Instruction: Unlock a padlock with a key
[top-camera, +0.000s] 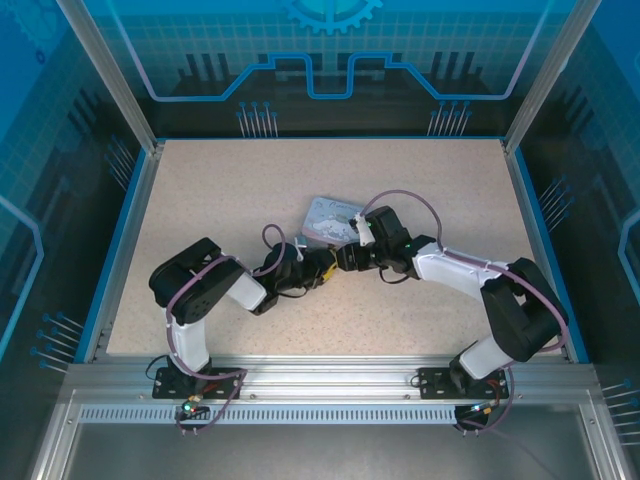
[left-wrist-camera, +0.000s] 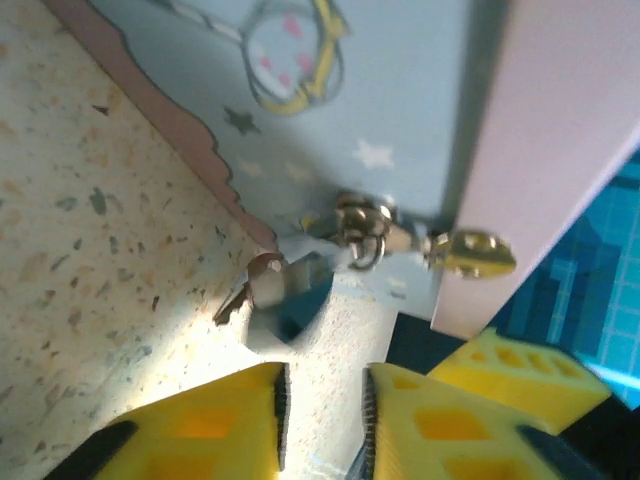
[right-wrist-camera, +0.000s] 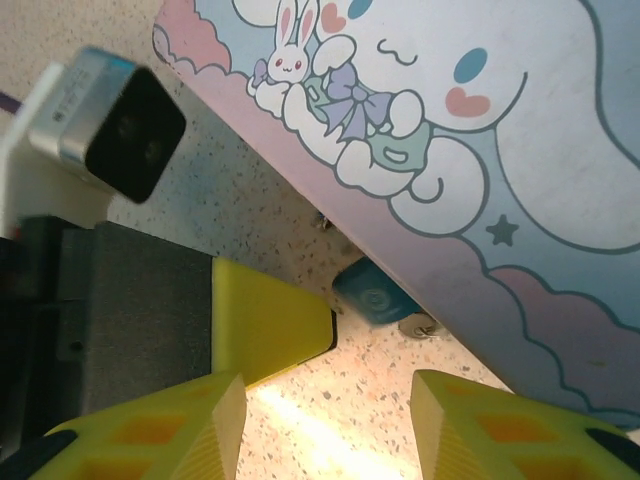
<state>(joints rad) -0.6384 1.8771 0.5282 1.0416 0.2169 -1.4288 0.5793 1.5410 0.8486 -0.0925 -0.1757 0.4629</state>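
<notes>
The small dark blue-grey padlock (left-wrist-camera: 296, 300) is falling beside the pastel-blue cartoon tin (left-wrist-camera: 300, 100). It is just ahead of my left gripper (left-wrist-camera: 325, 385), which is open with bare table between its fingers. Beside the padlock a small metal ring with the brass-coloured key (left-wrist-camera: 468, 252) is falling too, held by nothing. In the right wrist view the padlock (right-wrist-camera: 372, 295) shows under the tin's (right-wrist-camera: 450, 150) rim. My right gripper (right-wrist-camera: 325, 400) is open and empty in front of it. From above, both grippers (top-camera: 318, 268) (top-camera: 348, 258) meet tip to tip.
The tin (top-camera: 330, 218) lies mid-table just behind both grippers. A yellow finger of the left gripper (right-wrist-camera: 265, 320) and its wrist camera (right-wrist-camera: 110, 130) stand close to the left of my right gripper. Speckled table (top-camera: 220, 190) spreads all round, edged by blue rails.
</notes>
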